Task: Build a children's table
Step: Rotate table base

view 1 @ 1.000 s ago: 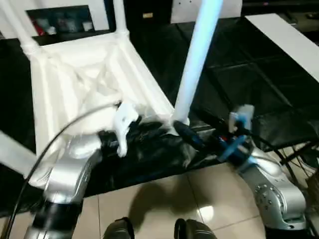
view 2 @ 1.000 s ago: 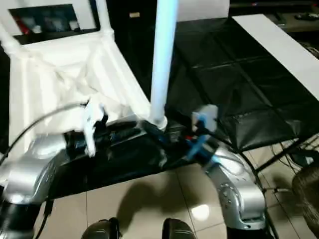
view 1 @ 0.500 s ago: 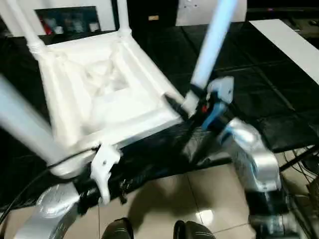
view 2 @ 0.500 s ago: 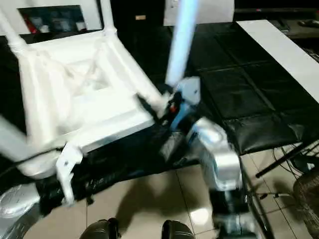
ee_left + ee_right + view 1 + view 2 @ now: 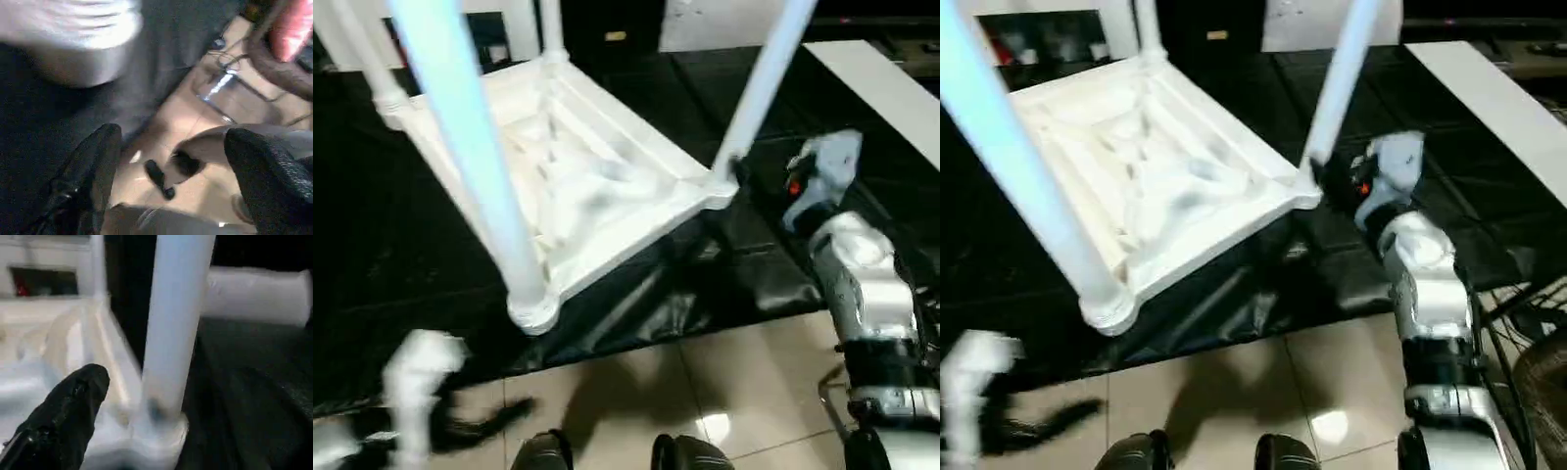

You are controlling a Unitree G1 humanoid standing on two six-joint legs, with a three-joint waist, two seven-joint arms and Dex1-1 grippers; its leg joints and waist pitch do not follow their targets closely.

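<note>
On black mat [image 5: 803, 176]: white plastic ribbed tabletop [image 5: 578, 186] inverted, four tapered legs [image 5: 460, 127] seated. Both fingers released: left gripper [image 5: 171, 161], right gripper [image 5: 1332, 181]. Remaining, likely: flip upright.

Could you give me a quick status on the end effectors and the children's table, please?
Left end effector open, empty, low over the floor. Right end effector open beside a leg. Children's table upside down, legs in sockets. Nothing in the way.

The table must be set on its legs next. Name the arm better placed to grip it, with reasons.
Right, probably. The right gripper is at the table corner, beside the near-right leg, jaws open. The left gripper hangs low over the floor, off the table, open and empty.
</note>
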